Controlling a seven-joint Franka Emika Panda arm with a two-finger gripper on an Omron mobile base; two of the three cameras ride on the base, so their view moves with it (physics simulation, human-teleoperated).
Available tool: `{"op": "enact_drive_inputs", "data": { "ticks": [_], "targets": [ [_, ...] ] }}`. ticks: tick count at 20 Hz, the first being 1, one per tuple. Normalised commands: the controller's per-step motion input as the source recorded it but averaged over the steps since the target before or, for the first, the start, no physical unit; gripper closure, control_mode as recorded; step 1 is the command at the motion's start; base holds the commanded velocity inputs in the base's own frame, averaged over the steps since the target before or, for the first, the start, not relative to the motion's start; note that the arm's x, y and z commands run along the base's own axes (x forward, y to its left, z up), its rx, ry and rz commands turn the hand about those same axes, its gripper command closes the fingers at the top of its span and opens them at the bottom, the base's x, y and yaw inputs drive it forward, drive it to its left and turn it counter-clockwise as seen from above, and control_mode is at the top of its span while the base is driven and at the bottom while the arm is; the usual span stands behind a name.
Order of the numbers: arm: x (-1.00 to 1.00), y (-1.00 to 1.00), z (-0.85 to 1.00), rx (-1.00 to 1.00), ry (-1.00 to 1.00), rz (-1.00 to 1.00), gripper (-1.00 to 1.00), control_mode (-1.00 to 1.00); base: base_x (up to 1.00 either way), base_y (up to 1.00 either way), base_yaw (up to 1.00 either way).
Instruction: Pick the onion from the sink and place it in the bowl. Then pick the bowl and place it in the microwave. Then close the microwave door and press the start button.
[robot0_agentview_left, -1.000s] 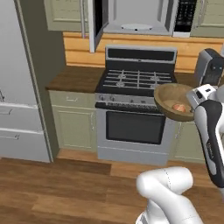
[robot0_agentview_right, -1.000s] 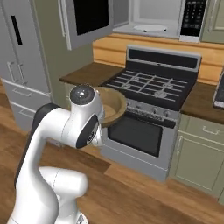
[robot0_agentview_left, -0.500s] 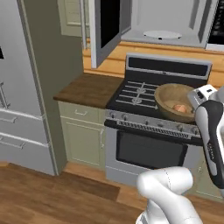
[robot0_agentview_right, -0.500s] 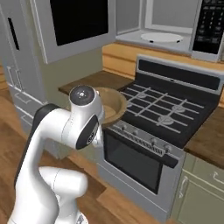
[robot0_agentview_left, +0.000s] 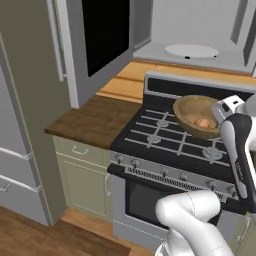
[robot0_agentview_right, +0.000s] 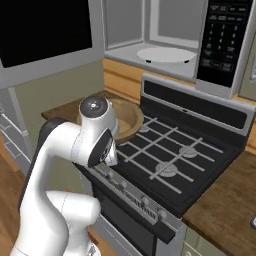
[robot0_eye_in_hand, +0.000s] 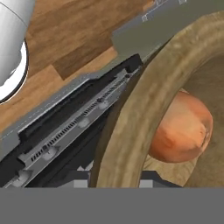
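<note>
A: Gripper status first. In the hand view we see the bowl (robot0_eye_in_hand: 144, 113) rim running right up to the bottom edge where the fingertips sit, and in the left base view the bowl (robot0_agentview_left: 196, 116) hangs above the stove (robot0_agentview_left: 185, 145) burners at the end of the arm, with nothing under it. We judge the gripper clamped on the bowl's rim; the fingertips themselves are hidden.

B: Agreed. Contents check: the onion (robot0_eye_in_hand: 181, 131) lies inside the bowl against the inner wall nearest the hand. In the left base view the onion (robot0_agentview_left: 202, 123) sits low in the tan interior.

A: Destination: the microwave (robot0_agentview_right: 170, 40) is above and behind the stove, its cavity exposed, with the white turntable plate (robot0_agentview_right: 165, 54) inside. The microwave door (robot0_agentview_left: 97, 45) stands swung wide to the left.

B: Step in hand, as we judge it: carry the bowl up into the cavity. Procedure:
1. Keep the bowl level; a rim grip on one side invites tilt, and the onion will roll.
2. Raise it above the cavity floor's front lip before advancing.
3. Enter clear of the control panel (robot0_agentview_right: 222, 35) on the right.
4. Set it down centred on the turntable plate, then release.

A: Caution: the wrist must clear the cavity ceiling. We cannot tell the margin from these views.
</note>
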Motion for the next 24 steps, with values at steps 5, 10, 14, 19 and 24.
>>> {"op": "enact_drive_inputs", "data": {
  "ticks": [5, 10, 14, 19, 24],
  "targets": [
    [0.00, 0.00, 0.00, 0.00, 0.00, 0.00, 1.00, 1.00, 0.44, -0.35, 0.00],
    [0.05, 0.00, 0.01, 0.00, 0.00, 0.00, 1.00, -1.00, 0.31, -0.13, 0.00],
    [0.08, -0.03, 0.47, 0.00, -0.13, 0.00, 1.00, -1.00, 0.00, 0.00, 0.00],
    [-0.02, 0.09, 0.61, 0.00, -0.27, 0.00, 1.00, -1.00, 0.00, 0.00, 0.00],
    [0.07, 0.04, 0.81, 0.00, -0.02, 0.00, 1.00, -1.00, 0.00, 0.00, 0.00]
  ]
}}
